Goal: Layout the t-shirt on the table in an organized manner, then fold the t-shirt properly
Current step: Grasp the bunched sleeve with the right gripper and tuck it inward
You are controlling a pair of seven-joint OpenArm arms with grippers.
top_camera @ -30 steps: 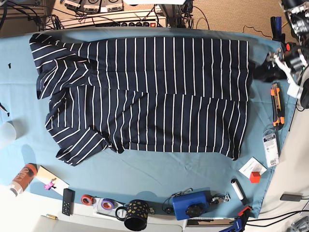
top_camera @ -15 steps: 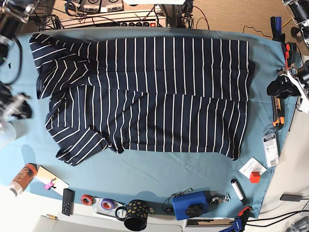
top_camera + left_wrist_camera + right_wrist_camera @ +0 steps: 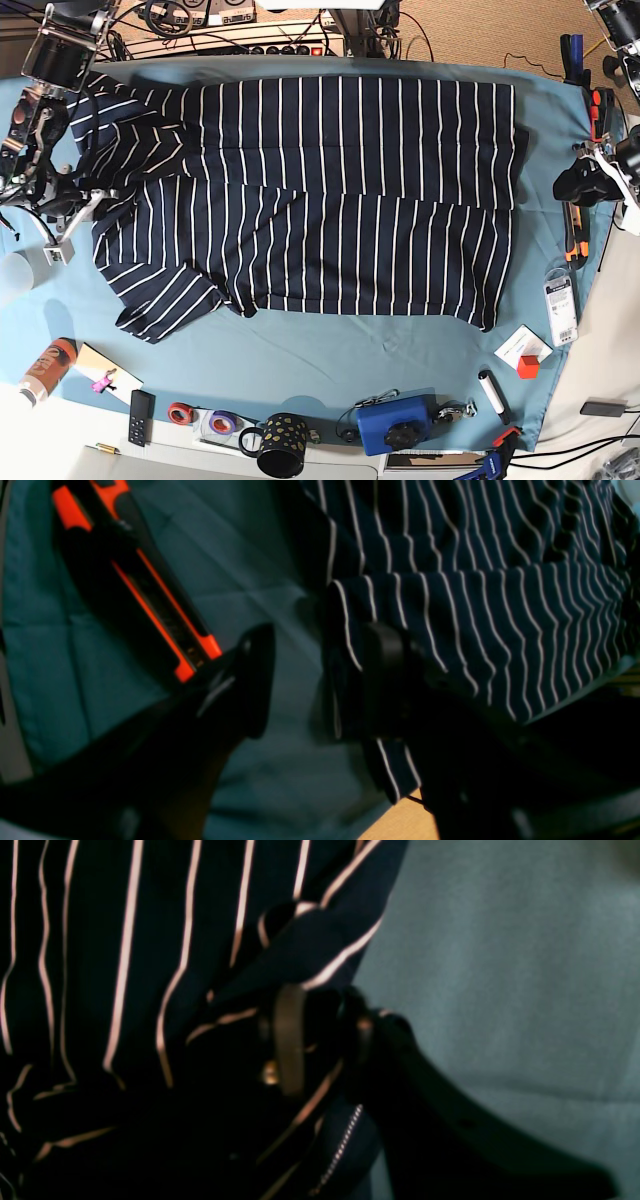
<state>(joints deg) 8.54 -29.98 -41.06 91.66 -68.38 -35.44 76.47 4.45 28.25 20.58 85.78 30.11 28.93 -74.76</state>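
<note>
The large dark navy t-shirt with thin white stripes (image 3: 340, 240) lies on the teal-blue cloth-covered table (image 3: 330, 350), its body fairly flat and its robot's-right end bunched in overlapping creases. The right gripper (image 3: 322, 1040) is at that rumpled side edge, its jaws near each other with dark cloth between and around them; whether they are clamped on it cannot be told. Placement there seems meant to catch the loose edge, so that it can be drawn straight or folded inward. The left gripper (image 3: 322, 640) has its jaws well apart, nothing between them but a view of table and shirt edge; it stands beside the opposite end, presumably waiting to take a corner. Judged step: tidying before or between folds. Obstacles: an orange-and-black cutter (image 3: 576, 235) lies near the left gripper, with a pale, narrow packet (image 3: 561, 305) and a red cube (image 3: 528, 367) farther along that border; a low sweep could snag them. A white round object (image 3: 15, 278) sits near the right arm. Along the near border: a dark spotted mug (image 3: 280, 445) and a blue box-like device (image 3: 395, 425), both beyond the shirt's hem. Risk: pinching one layer only, which would deepen the creases.
</note>
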